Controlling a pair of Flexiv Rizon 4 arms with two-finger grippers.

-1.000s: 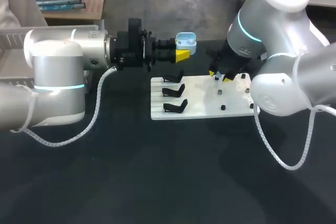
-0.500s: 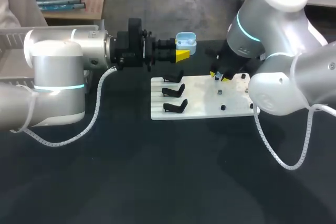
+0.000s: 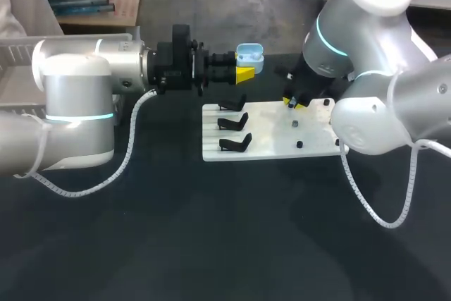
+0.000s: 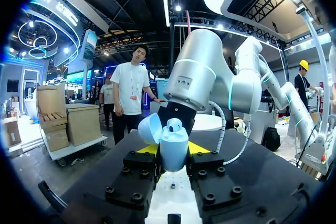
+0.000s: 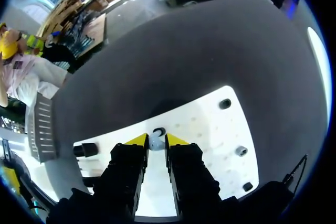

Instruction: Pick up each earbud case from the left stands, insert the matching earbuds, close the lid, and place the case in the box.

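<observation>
Dark tabletop [image 3: 211, 244] carries a white plate [image 3: 271, 142], and everything here sits close to that plate. Three black stands [image 3: 232, 123] line the plate's left side and small pegs [image 3: 295, 123] dot its right side. The left gripper [image 3: 246, 68] hangs just beyond the plate's far left corner, its fingers pressed against both sides of the pale blue earbud case [image 3: 249, 56]. The case's lid [image 4: 149, 128] is tipped open and its cavity faces up. The right gripper [image 3: 294, 103] stands low over the plate's far right part. Its yellow tips are drawn nearly together, and they appear to pinch a small earbud [image 5: 156, 139] from both sides. The grip on that earbud looks like the main risk. It is tiny and rounded, and only the very tips hold it, so a slight twist during the lift could flick it out onto the plate or the table. The arm's bulky elbow sits over the plate's right edge, so a careless swing toward the case might brush the other pegs. Insertion looks unforgiving too: if the earbud reaches the case off-angle it may jam on the rim, or push the case askew in the left fingers. A bump against the open lid could also snap it shut too early.
</observation>
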